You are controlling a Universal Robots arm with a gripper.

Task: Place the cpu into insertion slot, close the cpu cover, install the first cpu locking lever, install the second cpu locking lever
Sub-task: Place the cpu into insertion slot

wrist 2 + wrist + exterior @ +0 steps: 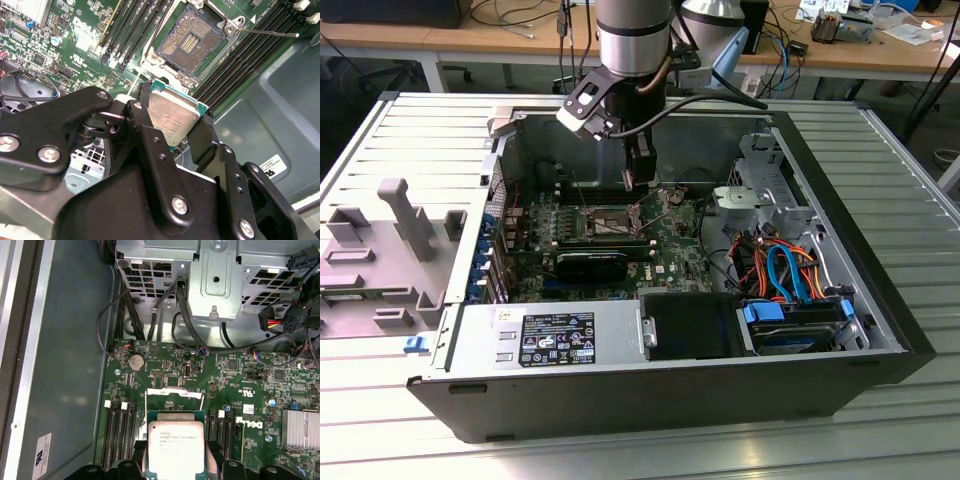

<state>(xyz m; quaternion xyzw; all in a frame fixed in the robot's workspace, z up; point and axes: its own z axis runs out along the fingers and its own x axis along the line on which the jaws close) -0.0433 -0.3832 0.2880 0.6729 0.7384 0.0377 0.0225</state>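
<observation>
Gripper (174,131) clamped on cpu (172,114), held above insertion slot (190,42), not touching; advisable: keep chip level, corners aligned, descend gently.

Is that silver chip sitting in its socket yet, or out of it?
Out. The gripper holds the cpu, and the insertion slot beyond it lies bare, contacts exposed.

Robotics or electronics lab: opened computer case (650,395) on slatted aluminium table (910,180); wooden workbenches (440,40) behind, strewn with cables (785,55); robot arm (633,35) overhead.
</observation>
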